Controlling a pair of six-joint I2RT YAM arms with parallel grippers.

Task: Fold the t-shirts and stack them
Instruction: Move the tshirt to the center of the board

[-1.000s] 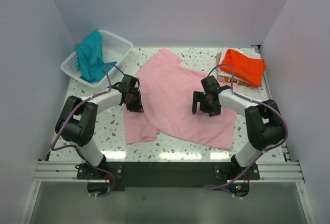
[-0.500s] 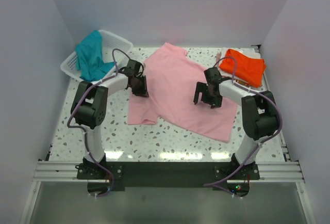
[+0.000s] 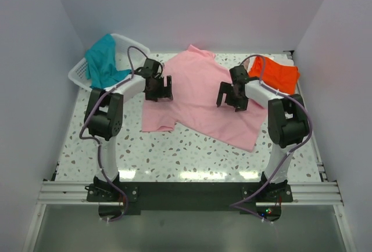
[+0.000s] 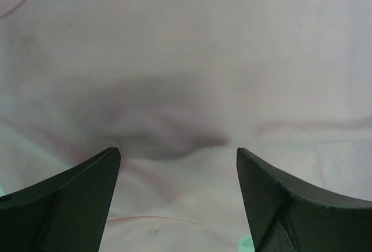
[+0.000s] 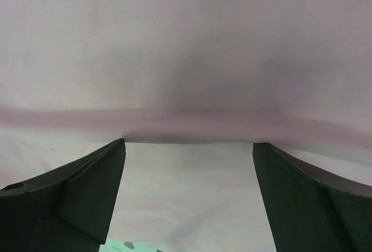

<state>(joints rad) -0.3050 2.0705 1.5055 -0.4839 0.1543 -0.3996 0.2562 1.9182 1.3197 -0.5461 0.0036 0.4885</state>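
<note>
Pink tee (image 3: pixel 200 98) now farther back vs. before; teal tee (image 3: pixel 100 60) in basket (image 3: pixel 75 72).

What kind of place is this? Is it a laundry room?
Probably a robot test booth, not a home laundry room: plain white walls box in a speckled table, a left arm and right arm stand on a metal rail, over a pink t-shirt.

Pink t-shirt (image 3: pixel 200 98) spread; orange (image 3: pixel 279 73) folded; teal (image 3: pixel 102 60) bunched.
</note>
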